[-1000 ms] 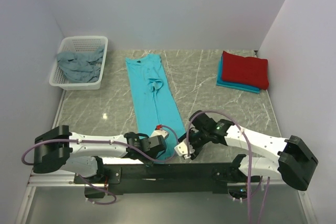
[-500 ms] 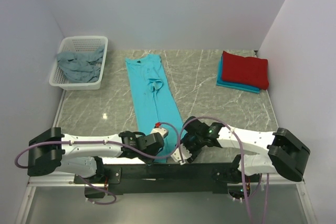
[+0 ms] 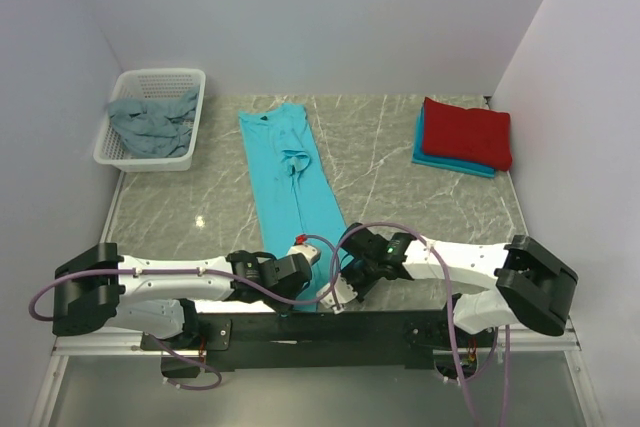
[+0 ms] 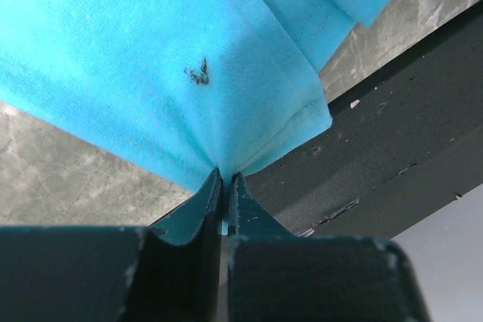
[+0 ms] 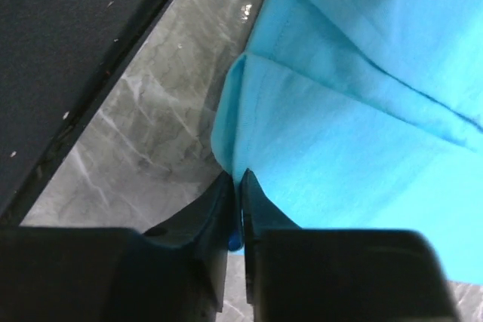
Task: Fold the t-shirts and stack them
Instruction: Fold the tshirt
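A bright turquoise t-shirt (image 3: 291, 169) lies folded into a long strip down the middle of the table, collar at the far end. My left gripper (image 3: 308, 282) is shut on its near hem corner (image 4: 226, 157), and my right gripper (image 3: 338, 287) is shut on the other near corner (image 5: 235, 157). The cloth (image 4: 151, 58) rises from between each pair of fingers. A red t-shirt (image 3: 467, 133) lies folded on a turquoise-blue one (image 3: 452, 162) at the far right. A grey-blue t-shirt (image 3: 150, 123) is crumpled in the basket.
The white perforated basket (image 3: 127, 158) stands at the far left. The black mounting rail (image 3: 300, 325) runs along the table's near edge right under both grippers. Walls close in the table on three sides.
My right gripper has slid left to the shirt's near right corner and closed on it. The left gripper has kept its grip, shifting slightly left.
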`<action>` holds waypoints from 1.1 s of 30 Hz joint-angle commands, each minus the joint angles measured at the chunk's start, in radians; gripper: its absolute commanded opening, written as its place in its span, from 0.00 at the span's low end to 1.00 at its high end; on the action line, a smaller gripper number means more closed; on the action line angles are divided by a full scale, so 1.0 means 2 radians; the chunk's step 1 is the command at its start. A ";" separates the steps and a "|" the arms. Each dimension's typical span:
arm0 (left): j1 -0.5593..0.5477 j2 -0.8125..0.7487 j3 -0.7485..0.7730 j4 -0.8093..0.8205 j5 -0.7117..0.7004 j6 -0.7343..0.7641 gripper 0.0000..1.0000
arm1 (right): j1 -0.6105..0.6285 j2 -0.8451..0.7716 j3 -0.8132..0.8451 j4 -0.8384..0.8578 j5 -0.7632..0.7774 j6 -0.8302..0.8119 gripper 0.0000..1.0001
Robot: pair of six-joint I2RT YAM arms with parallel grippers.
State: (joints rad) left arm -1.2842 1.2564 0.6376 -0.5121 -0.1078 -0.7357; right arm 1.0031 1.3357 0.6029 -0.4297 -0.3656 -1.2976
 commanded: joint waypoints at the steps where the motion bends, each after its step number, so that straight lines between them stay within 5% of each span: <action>1: 0.002 -0.012 0.000 0.013 0.004 0.009 0.01 | 0.003 0.011 -0.002 -0.013 0.030 0.015 0.11; 4: 0.005 -0.021 0.001 0.009 -0.002 0.013 0.01 | 0.002 -0.009 -0.001 -0.009 0.027 0.024 0.00; 15: 0.100 -0.073 0.044 0.009 -0.021 0.072 0.00 | -0.090 -0.037 0.096 -0.038 -0.035 0.046 0.00; 24: 0.284 -0.046 0.072 0.096 0.032 0.141 0.01 | -0.152 0.099 0.238 -0.005 -0.014 0.100 0.00; 33: 0.435 0.089 0.161 0.155 0.071 0.175 0.01 | -0.185 0.278 0.441 0.008 0.029 0.150 0.00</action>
State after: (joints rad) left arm -0.4572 1.3743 0.8761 -0.2882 -0.0208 -0.4370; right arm 0.6506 1.8225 1.3701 -0.4473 -0.3504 -1.0515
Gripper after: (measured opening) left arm 0.080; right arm 0.020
